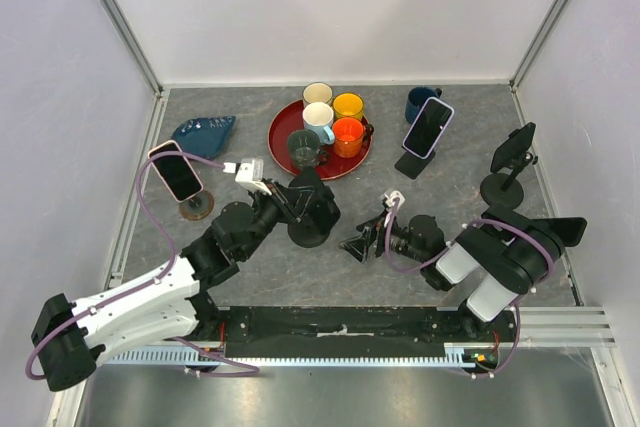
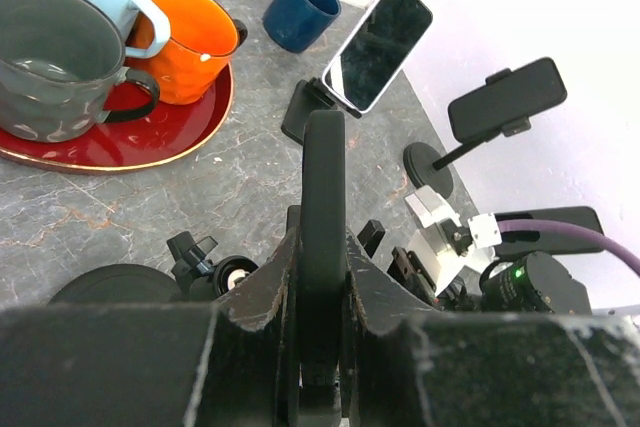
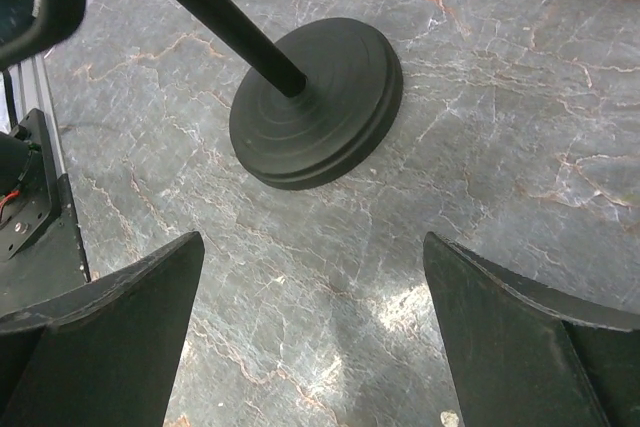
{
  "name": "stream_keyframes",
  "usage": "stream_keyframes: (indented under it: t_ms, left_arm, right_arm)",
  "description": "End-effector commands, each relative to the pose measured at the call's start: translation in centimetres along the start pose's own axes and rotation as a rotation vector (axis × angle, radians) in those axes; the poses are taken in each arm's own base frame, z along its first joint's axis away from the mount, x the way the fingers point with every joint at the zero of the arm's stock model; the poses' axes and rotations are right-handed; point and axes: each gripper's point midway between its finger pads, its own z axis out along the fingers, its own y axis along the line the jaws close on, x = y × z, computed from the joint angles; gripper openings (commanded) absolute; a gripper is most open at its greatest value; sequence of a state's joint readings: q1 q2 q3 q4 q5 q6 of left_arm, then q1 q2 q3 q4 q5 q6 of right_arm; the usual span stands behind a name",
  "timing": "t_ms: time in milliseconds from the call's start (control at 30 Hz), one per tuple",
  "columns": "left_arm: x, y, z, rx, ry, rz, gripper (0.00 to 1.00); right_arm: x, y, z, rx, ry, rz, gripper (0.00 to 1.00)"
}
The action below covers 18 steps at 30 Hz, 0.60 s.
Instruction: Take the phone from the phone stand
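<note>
L hand (image 2: pixel 325 272) is clamped on the phone (image 2: pixel 325 162), seen edge-on w/ long axis upright, apparently not yet off the middle stand (image 3: pixel 318 112). R hand (image 3: pixel 312 267) gapes wide, holding nothing, stand's base just ahead of it. Prob. next: L lifts straight up.
</note>
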<state>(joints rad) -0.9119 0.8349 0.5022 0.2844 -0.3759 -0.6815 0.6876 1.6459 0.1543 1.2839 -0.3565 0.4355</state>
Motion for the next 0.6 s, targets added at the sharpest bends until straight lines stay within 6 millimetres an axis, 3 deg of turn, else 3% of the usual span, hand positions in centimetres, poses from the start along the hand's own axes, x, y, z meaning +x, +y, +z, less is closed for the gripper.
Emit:
stream_keyframes:
  t_ms: [0, 167, 200, 333, 567]
  left_arm:
    - [-1.9, -3.1, -0.3, 0.151, -0.031, 0.084, 0.02]
    - [-1.6, -4.1, -0.8, 0.343, 0.056, 0.117, 0.02]
    - [-2.4, -2.9, -0.4, 0.323, 0.047, 0.104, 0.02]
    - [-3.1, -2.9, -0.7, 0.352, 0.049, 0.086, 0.02]
    - [-2.1, -4.3, -1.2, 0.452, 0.121, 0.153, 0.02]
  right_arm:
    - [-9.8, 5.4, -1.0, -0.206, -0.390, -0.189, 0.98]
    - [-9.6, 5.9, -1.4, -0.212, -0.355, -0.194, 0.98]
    - [-9.1, 5.7, -1.2, -0.205, -0.323, -0.196, 0.98]
    - [-9.8, 6.2, -1.5, -0.209, -0.314, -0.245, 0.98]
    - [-10.1, 7.8, -0.5, -0.308, -0.279, -0.318, 0.98]
